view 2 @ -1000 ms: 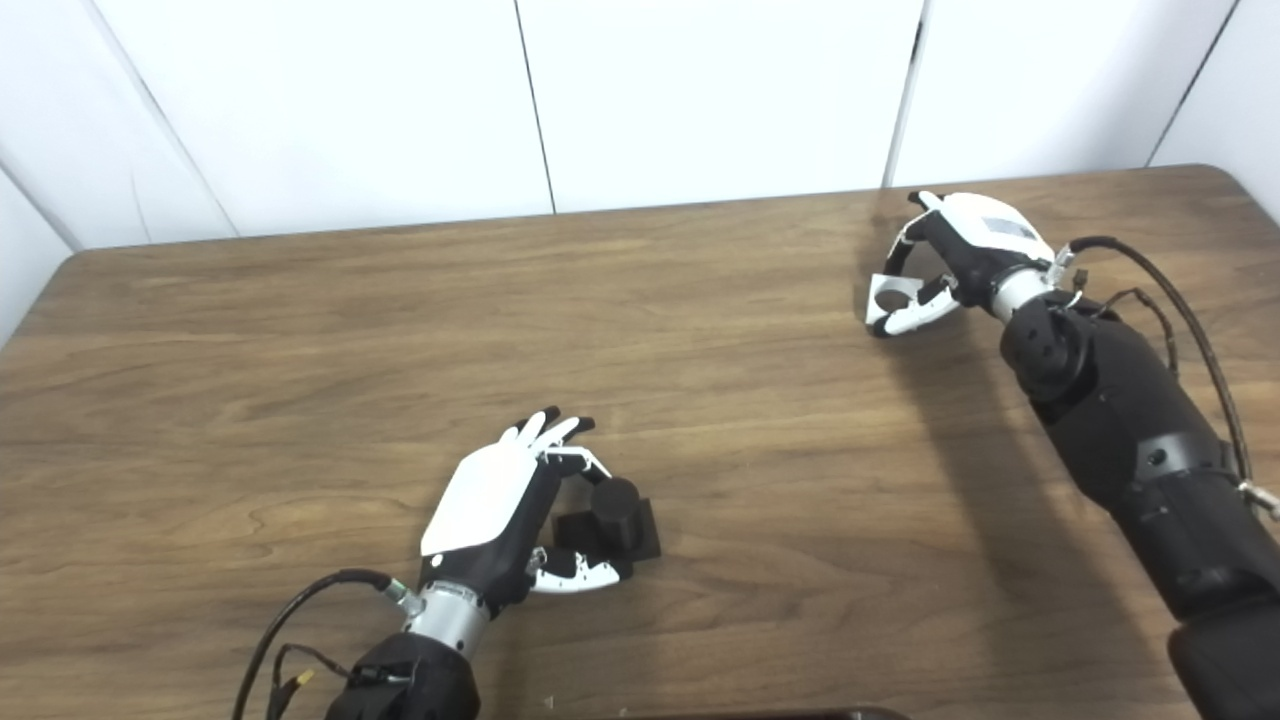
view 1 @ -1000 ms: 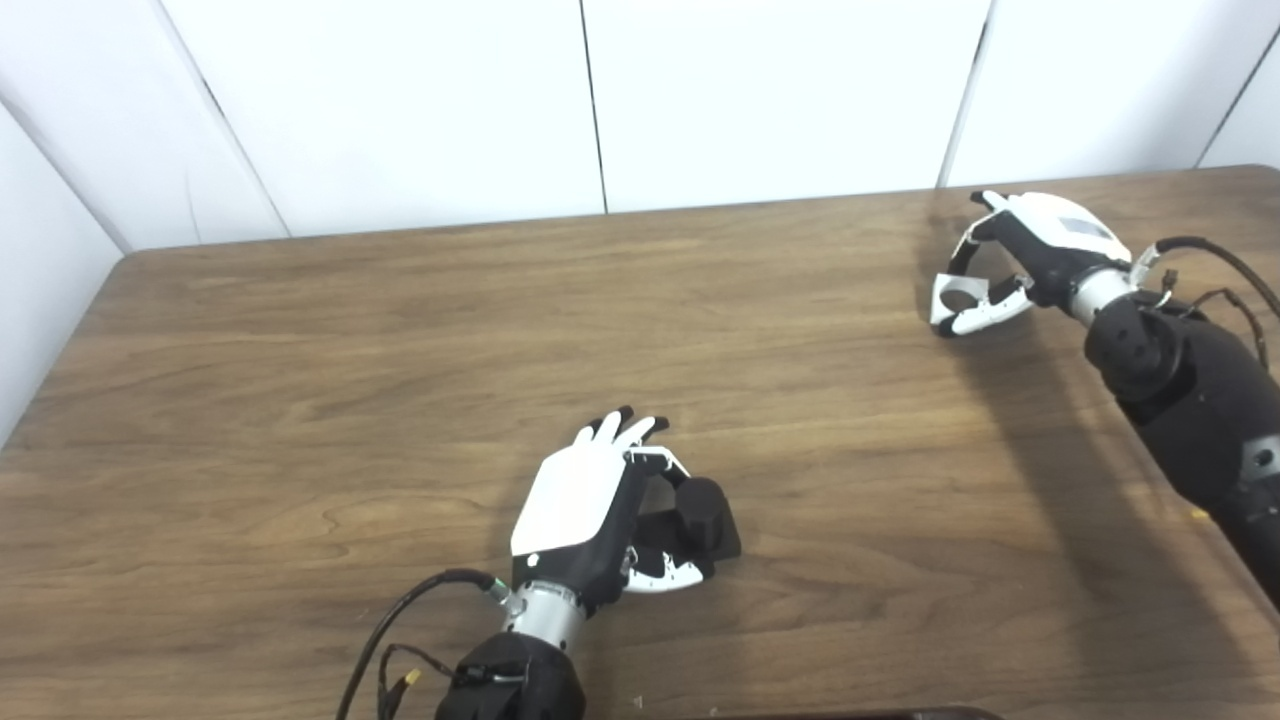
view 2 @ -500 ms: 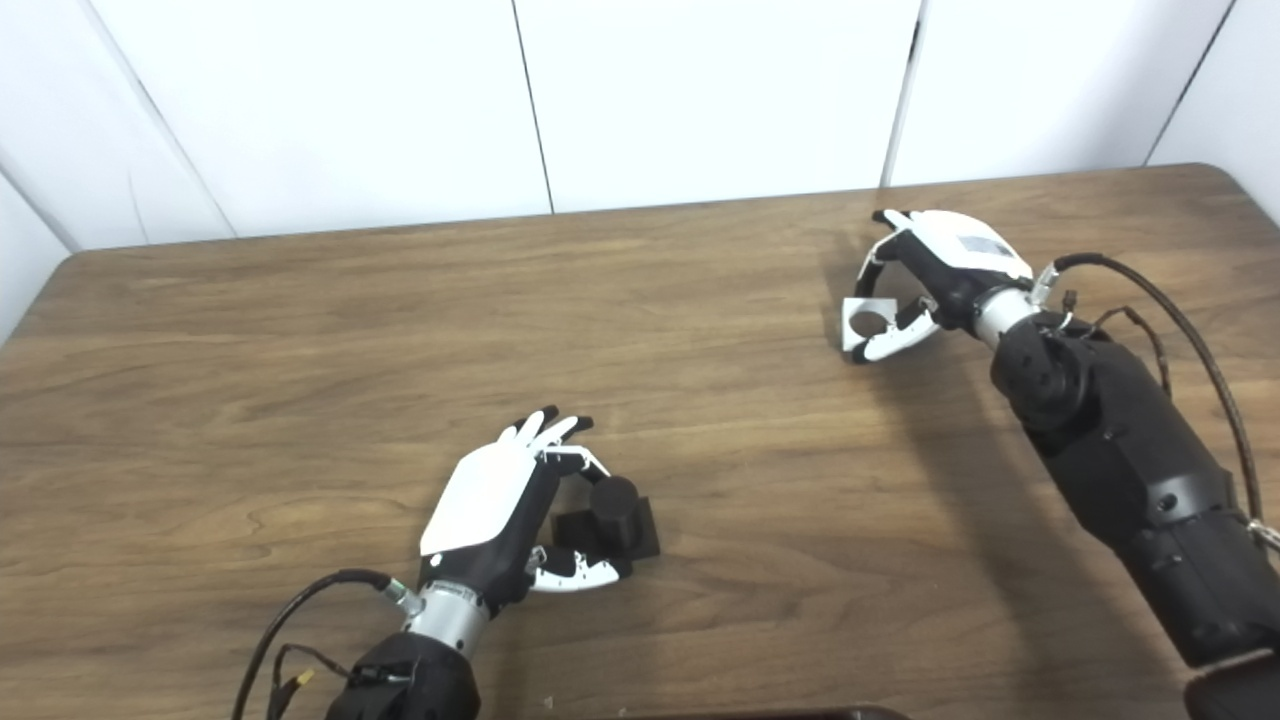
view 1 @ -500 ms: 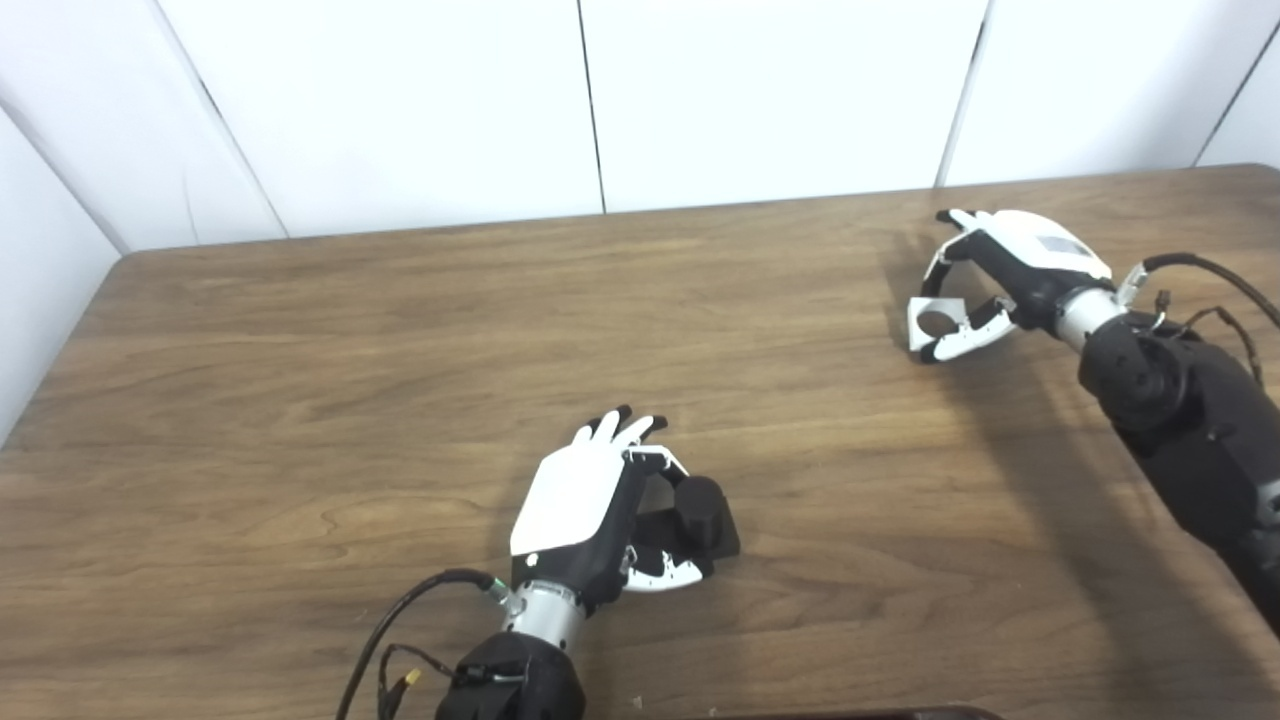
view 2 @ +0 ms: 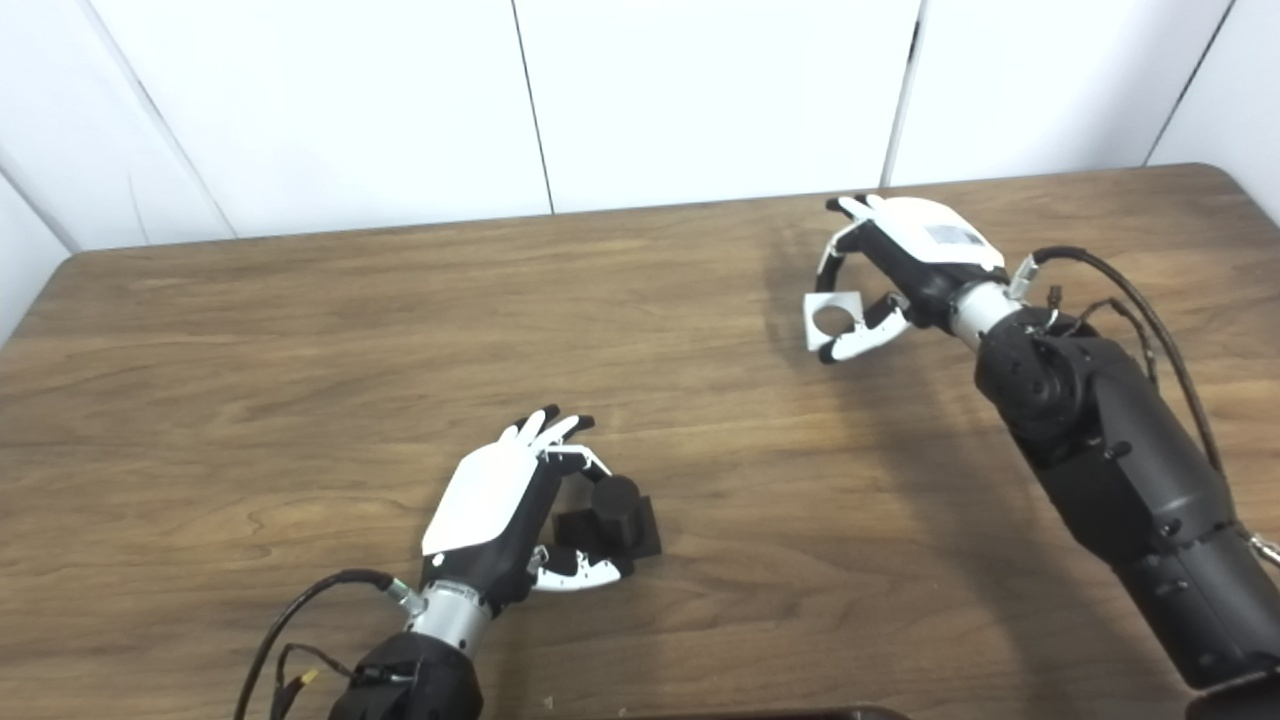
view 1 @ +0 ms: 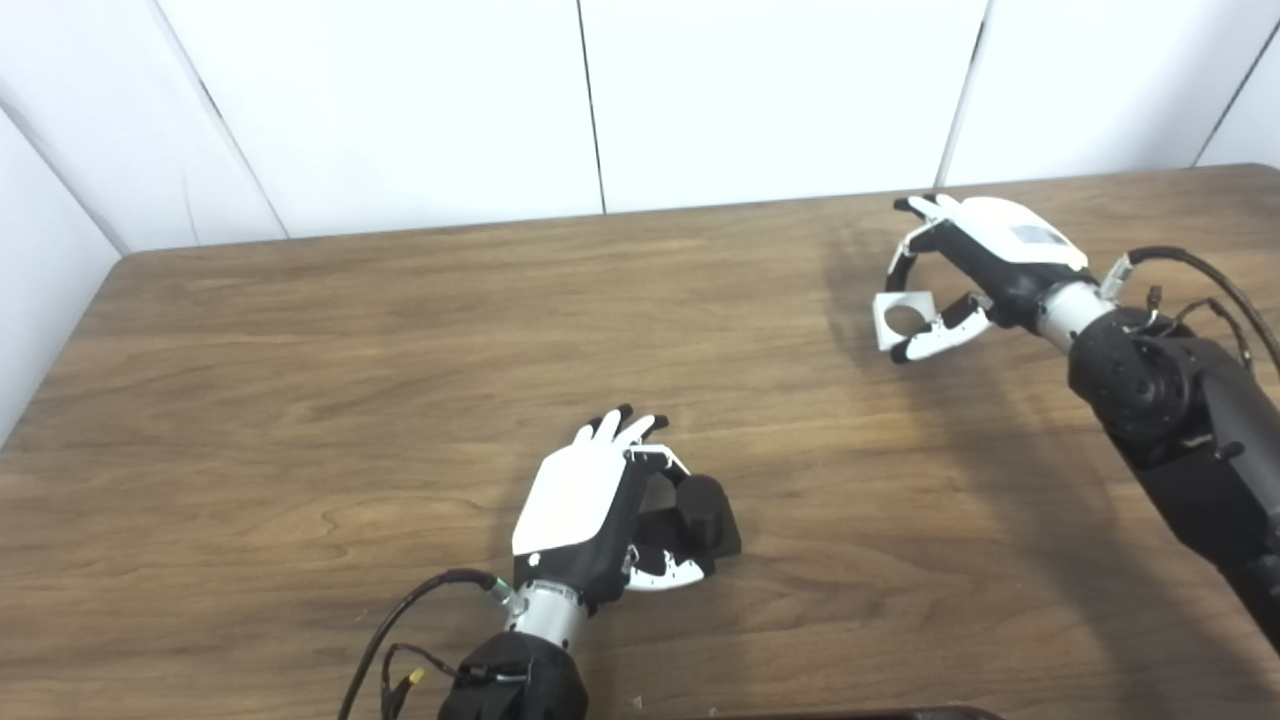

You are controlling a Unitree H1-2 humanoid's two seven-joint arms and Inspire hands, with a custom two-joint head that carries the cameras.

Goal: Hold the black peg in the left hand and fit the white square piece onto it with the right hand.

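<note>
The black peg point(view 1: 700, 508), a short cylinder on a flat square base, stands on the table near its front middle. My left hand point(view 1: 590, 500) is shut on the peg, fingers curled over its far side and thumb against the near edge of the base. The white square piece point(view 1: 902, 319), with a round hole through it, hangs above the table at the far right. My right hand point(view 1: 985, 265) is shut on it, pinching it between fingers and thumb. The two hands are well apart.
The brown wooden table point(view 1: 300, 400) ends at a white panelled wall point(view 1: 600, 100) behind. Its left edge runs close to another white wall. Cables trail from both wrists point(view 2: 1120, 290). A dark object shows at the bottom edge point(view 1: 850, 714).
My right hand has carried the white square piece leftward, toward the table's middle. The left hand and black peg have stayed where they were.
</note>
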